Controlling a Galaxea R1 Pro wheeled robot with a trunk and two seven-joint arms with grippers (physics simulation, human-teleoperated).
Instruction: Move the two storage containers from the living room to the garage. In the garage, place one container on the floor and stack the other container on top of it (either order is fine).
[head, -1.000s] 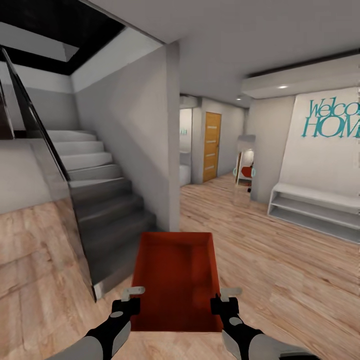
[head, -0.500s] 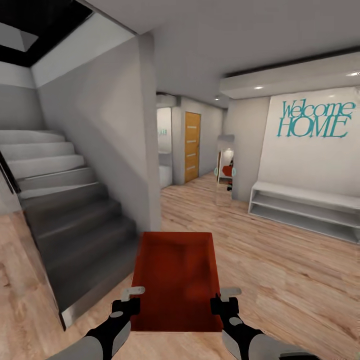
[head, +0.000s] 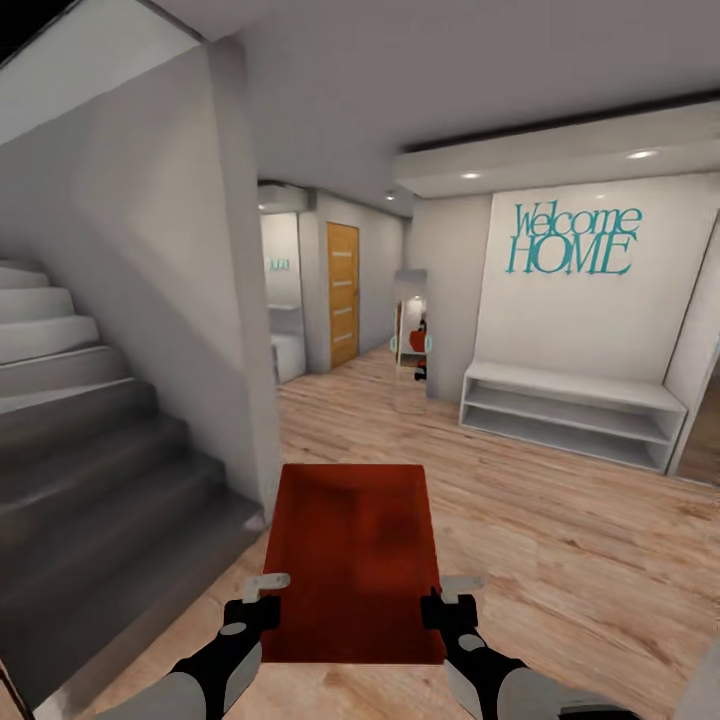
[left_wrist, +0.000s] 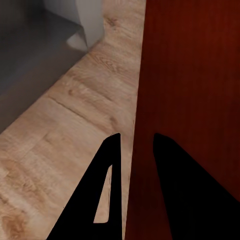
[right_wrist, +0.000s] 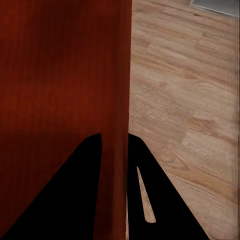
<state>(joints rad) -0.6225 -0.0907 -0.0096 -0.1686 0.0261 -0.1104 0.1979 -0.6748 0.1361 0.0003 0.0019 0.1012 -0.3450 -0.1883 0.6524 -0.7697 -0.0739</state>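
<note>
One orange-red storage container (head: 352, 560) hangs in front of me above light wood planks, carried level between both arms. My left gripper (head: 264, 590) is shut on its left wall, one finger inside and one outside, as the left wrist view shows at the container wall (left_wrist: 137, 125). My right gripper (head: 448, 592) is shut on the right wall (right_wrist: 121, 100) in the same way. The second container and the garage are out of view.
A grey staircase (head: 80, 480) rises at the left, with a grey wall corner (head: 250, 400) just ahead-left. A white low shelf (head: 570, 412) stands under the "Welcome HOME" wall at the right. A hallway with an orange door (head: 342, 295) and a mirror (head: 410, 335) lies ahead.
The whole view has swung to the right: the stairs slid left and the shelf and hallway came toward the middle. The container and both grippers keep the same hold.
</note>
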